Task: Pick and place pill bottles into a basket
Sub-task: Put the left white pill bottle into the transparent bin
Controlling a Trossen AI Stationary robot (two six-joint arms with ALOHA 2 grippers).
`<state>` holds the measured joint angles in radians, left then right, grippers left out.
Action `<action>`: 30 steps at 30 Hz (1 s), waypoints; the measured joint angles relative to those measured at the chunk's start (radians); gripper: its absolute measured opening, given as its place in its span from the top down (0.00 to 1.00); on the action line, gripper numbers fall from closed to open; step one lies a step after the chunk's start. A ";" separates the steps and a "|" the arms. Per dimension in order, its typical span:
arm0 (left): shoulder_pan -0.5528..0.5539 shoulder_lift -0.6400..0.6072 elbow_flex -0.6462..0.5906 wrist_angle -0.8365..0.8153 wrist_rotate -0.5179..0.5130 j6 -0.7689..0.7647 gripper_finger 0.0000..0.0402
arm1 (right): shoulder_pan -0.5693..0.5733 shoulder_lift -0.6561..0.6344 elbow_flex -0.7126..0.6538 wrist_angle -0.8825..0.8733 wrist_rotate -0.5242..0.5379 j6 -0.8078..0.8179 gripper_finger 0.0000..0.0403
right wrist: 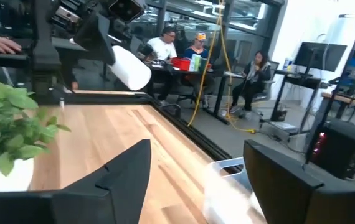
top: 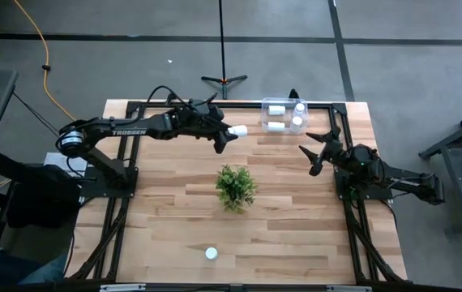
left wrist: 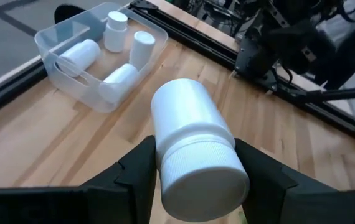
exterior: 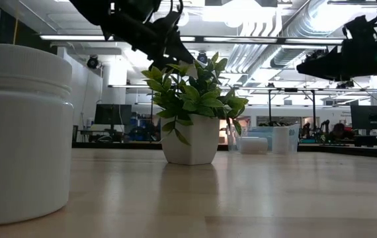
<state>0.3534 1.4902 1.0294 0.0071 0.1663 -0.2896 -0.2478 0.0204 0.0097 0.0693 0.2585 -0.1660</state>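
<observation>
I am carrying a small white plastic pill bottle [left wrist: 193, 149], pinched in my left tool [left wrist: 193, 171], toward the clear rectangular plastic basket [left wrist: 71, 84] just ahead; the right tool [top: 318, 152], spread, is moving beside it.

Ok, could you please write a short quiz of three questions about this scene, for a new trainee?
1. True or false: the left gripper holds a pill bottle.
2. How many bottles lie in the basket?
3. The loose bottle on the table stands where? A) near front edge B) beside the basket C) against the plant

Key: 1 true; 2 four; 3 A. The right gripper is open and empty.
</observation>
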 joint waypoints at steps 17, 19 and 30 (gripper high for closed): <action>0.000 0.000 0.000 0.079 -0.030 -0.091 0.47 | 0.000 0.068 0.047 0.251 0.125 -0.079 0.38; 0.000 0.000 0.000 0.079 -0.030 -0.091 0.47 | 0.000 0.122 0.091 0.259 0.111 -0.028 0.38; 0.000 0.000 0.000 0.072 -0.015 -0.117 0.47 | -0.001 0.634 0.401 0.193 0.067 -0.107 0.38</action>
<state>0.3534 1.4902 1.0294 0.0795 0.1509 -0.4070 -0.2485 0.6547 0.4104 0.2625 0.3253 -0.2735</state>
